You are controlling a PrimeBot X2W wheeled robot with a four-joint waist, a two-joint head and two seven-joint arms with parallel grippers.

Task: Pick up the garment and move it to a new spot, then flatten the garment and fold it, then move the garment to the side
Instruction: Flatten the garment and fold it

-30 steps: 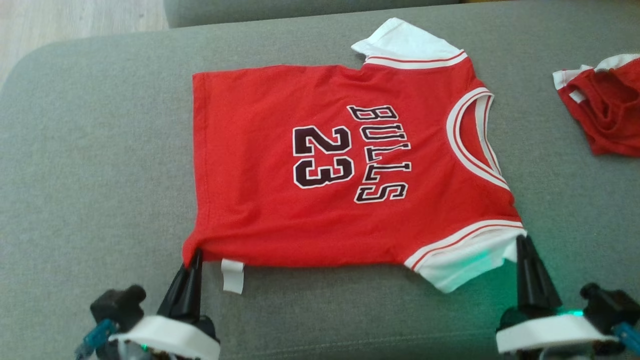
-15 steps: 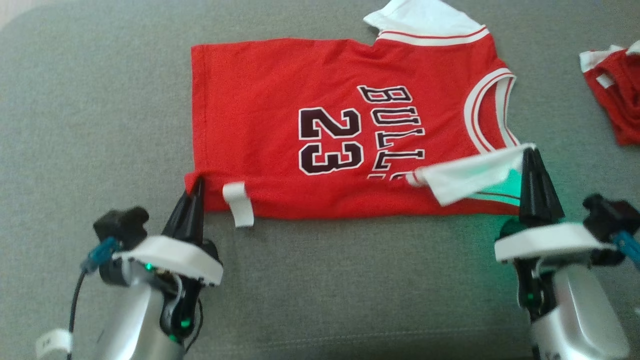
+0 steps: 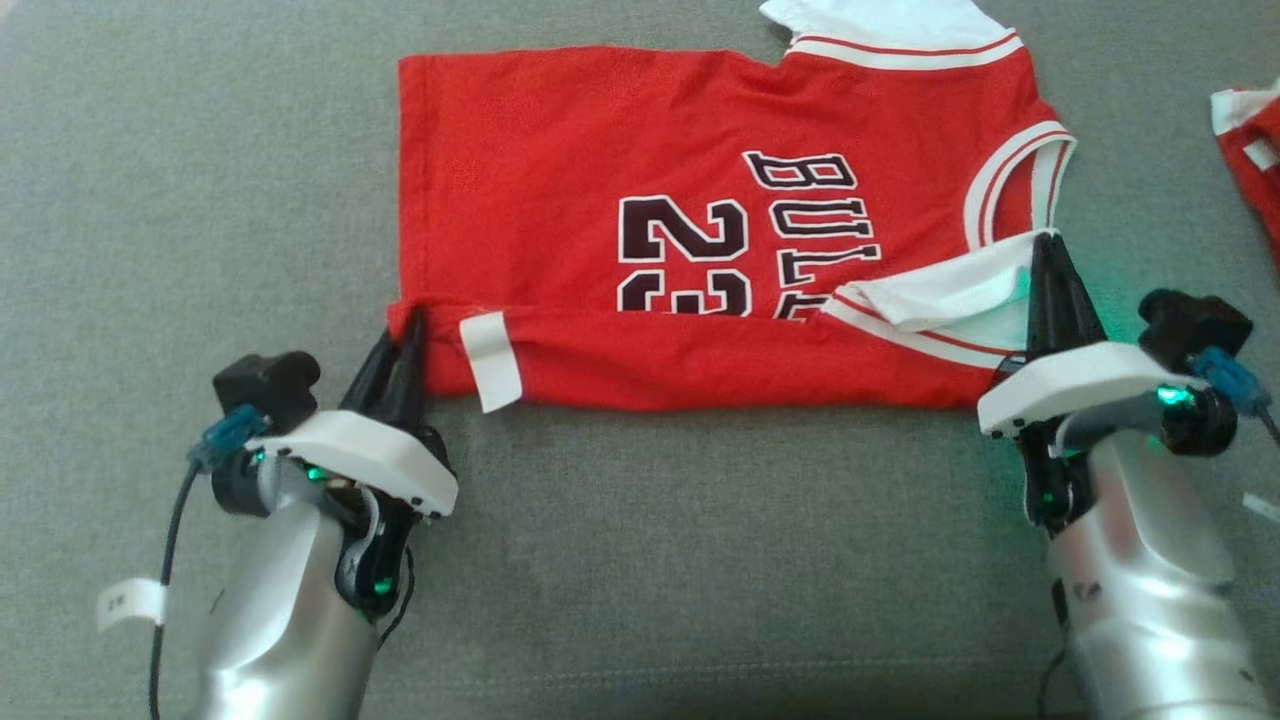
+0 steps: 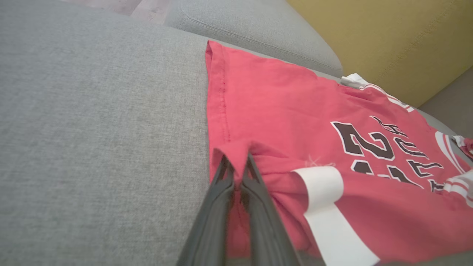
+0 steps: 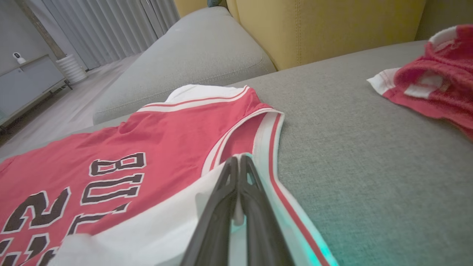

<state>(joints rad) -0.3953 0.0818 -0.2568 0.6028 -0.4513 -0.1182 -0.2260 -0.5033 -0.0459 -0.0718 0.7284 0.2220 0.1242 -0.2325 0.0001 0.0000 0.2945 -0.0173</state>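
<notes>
Your jersey lies spread on the grey sofa, front up, with its hem toward your robot's left and its neck toward the right. The side nearest the robot is turned back over the front in a long strip. That strip covers the near part of the black "23" and the lettering beside it.

Your left pincer is closed on the hem corner at the left end of that strip. In the left wrist view its fingers stand almost together, with a thin bunch of red cloth pinched between the tips. A white tag hangs off the strip just beside this pincer and lies flat on the red cloth.

Your right pincer is clamped tight on the near white sleeve. The sleeve is drawn in over the chest, beside the striped neckline. In the right wrist view the fingers meet with white fabric caught at the tips, and a green glow shows on the cloth below them.

The far sleeve lies flat at the top edge of the head view. Both pincers are well apart, one at each end of the folded edge, the right one farther from the robot.

A second red garment lies crumpled on the sofa off to the right, apart from the jersey. A yellow cushion stands behind the seat.
</notes>
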